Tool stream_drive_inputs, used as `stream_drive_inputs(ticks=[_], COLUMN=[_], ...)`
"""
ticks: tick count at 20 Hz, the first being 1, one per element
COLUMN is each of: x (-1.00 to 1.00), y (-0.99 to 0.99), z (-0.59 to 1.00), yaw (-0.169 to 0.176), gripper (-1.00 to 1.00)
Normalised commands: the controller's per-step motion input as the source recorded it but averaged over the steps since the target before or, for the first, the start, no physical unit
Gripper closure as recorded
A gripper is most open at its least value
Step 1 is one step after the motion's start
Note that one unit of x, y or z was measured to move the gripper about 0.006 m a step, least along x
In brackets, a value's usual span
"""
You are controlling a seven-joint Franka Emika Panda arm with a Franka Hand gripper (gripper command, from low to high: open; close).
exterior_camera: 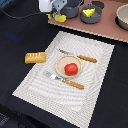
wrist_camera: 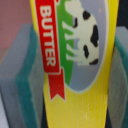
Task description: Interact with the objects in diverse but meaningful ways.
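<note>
1. Jaws of the gripper [exterior_camera: 59,15] stand clamped on the yellow butter packet [wrist_camera: 75,65]; in the wrist view grey-and-teal pads [wrist_camera: 22,75] press both of its sides, so it hangs upright and close under the camera.
2. Seen from outside, the butter packet hangs in the air by the near edge of the pinkish board [exterior_camera: 107,25], seemingly to be set down or lifted there.
3. Just behind it stands the blue-grey pot [exterior_camera: 71,8]; to the exterior view's right, a dark bowl holds the cheese wedge [exterior_camera: 89,12].
4. Well apart, on the striped placemat [exterior_camera: 35,82], the tomato [exterior_camera: 71,69] rests on a plate [exterior_camera: 60,64] between knife [exterior_camera: 80,56] and fork [exterior_camera: 65,80], laid like a meal setting.
5. Beside the mat, on the dark desk, lies the bread loaf [exterior_camera: 35,57].
</note>
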Motion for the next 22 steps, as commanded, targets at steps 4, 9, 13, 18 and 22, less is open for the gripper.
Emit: stream_drive_inputs(ticks=[4, 9, 13, 18, 22], x=[-0.26, -0.23, -0.15, -0.17, -0.15], y=[-0.20, -0.28, -0.30, -0.33, -0.29], z=[-0.15, -0.26, -0.24, -0.25, -0.26], yaw=[-0.002, 0.000, 0.000, 0.000, 0.000], gripper=[1.00, 1.00, 1.00, 1.00, 1.00])
